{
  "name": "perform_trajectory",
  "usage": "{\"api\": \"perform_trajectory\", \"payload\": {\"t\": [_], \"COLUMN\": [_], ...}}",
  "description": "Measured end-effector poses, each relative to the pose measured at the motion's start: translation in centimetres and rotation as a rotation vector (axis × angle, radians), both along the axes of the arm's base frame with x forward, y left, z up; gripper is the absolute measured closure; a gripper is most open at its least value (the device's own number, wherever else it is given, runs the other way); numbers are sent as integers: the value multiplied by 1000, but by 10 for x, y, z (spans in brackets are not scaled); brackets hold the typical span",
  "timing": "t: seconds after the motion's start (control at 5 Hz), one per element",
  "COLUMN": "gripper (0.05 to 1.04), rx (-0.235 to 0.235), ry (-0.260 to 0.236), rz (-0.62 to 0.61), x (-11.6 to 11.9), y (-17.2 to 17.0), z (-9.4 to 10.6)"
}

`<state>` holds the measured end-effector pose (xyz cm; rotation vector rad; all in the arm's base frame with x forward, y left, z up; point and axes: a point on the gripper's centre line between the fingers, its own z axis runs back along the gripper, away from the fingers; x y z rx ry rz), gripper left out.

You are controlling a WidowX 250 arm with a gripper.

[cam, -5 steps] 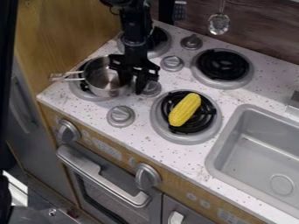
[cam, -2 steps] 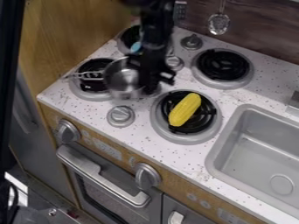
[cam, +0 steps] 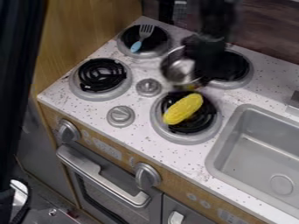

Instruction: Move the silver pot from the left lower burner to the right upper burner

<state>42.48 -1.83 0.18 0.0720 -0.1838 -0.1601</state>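
The black gripper (cam: 201, 65), blurred, hangs at the upper middle, shut on the right side of the silver pot (cam: 179, 71). The pot is held up between the upper burners, at the left edge of the right upper burner (cam: 238, 68). Gripper and pot hide part of that burner. The left lower burner (cam: 101, 75) is bare, its black coil in full view.
A yellow corn cob (cam: 182, 108) lies on the right lower burner (cam: 182, 139). A fork with a blue handle (cam: 137, 46) rests on the left upper burner. Knobs (cam: 149, 87) stand between the burners; the sink (cam: 257, 148) is at the right.
The gripper has carried the pot off the left lower burner, rightward and a little up the view. The fork has come into full view. The corn has shifted slightly left.
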Motion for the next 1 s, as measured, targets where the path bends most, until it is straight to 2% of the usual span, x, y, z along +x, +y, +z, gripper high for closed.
{"api": "perform_trajectory", "payload": {"t": [0.2, 0.6, 0.8, 1.0], "gripper": [1009, 1009, 1009, 1009], "rx": [10, 32, 25, 38], "ry": [-18, -49, -72, -68], "rz": [-68, -98, -109, -112], "x": [12, 33, 45, 60], "y": [-27, -37, -44, -47], "z": [-2, -17, -31, -32]}}
